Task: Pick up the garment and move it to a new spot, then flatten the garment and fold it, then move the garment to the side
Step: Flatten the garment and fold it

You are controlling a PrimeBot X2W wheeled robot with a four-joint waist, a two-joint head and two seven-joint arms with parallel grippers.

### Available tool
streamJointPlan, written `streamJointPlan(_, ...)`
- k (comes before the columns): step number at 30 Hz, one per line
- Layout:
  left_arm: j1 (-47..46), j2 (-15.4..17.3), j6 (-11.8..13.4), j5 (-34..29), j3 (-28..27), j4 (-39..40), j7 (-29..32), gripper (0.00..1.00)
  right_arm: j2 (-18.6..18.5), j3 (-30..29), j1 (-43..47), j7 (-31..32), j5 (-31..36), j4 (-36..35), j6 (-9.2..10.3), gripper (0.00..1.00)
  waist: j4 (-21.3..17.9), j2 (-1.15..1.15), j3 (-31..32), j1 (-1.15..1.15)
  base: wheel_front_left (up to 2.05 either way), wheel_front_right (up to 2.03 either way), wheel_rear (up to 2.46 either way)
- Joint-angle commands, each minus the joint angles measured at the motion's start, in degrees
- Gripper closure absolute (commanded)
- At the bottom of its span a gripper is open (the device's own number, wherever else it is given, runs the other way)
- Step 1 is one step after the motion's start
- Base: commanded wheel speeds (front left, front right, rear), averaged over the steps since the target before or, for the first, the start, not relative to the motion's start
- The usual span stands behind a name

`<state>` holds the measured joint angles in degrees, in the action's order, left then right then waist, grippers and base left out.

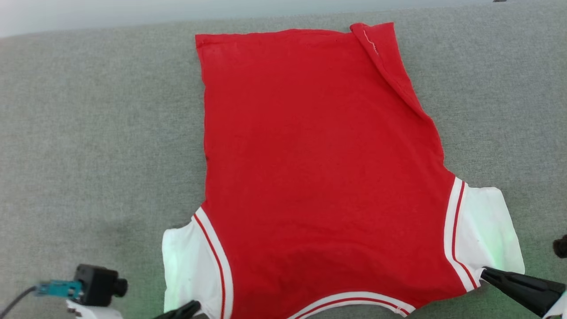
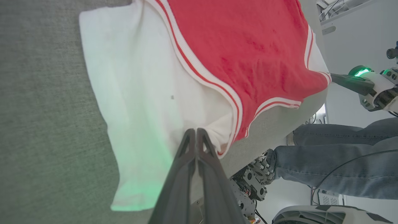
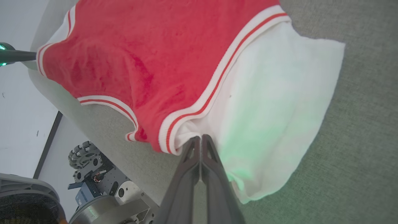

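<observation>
Clearly the garment (image 1: 323, 168) lies spread, plain red side up.

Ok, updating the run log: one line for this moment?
red T-shirt: spread, plain side up | left gripper: shut on shoulder | right gripper: shut on shoulder

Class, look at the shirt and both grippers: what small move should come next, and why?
Probably open both jaws and let go. The left gripper and right gripper pinch the shoulder seams of the garment, and it already lies spread on the grey surface, collar at the near edge, so pulling gains little. Its far right hem corner is turned over and needs smoothing.
</observation>
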<state>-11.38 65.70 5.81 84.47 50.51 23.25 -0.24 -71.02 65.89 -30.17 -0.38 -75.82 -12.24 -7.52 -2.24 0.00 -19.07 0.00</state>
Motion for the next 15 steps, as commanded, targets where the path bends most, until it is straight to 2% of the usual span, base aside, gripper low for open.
streamJointPlan(1, -0.1, -1.1, -0.2, -0.8, 0.4, -0.5, 0.1, 1.00, 0.8, -0.5, 0.7, 0.5, 1.4, 0.6, 0.06, 1.00, -0.1, 0.00, -0.1, 0.00, 0.00, 0.00, 0.00)
streamJointPlan(8, -3.7, -8.7, -3.3, -1.2, 1.8, -8.0, 2.2, 1.00, 8.8, -2.7, 2.7, 5.1, 5.8, 7.1, 0.05, 1.00, -0.1, 0.00, -1.4, 0.00, 0.00, 0.00, 0.00)
streamJointPlan(15, -6.3, -14.4, -3.6, -3.5, 4.0, -18.4, 3.9, 1.00, 16.7, -4.3, 4.2, 7.8, 12.6, 15.7, 0.32, 1.00, 0.2, 0.00, -2.5, 0.00, 0.00, 0.00, 0.00)
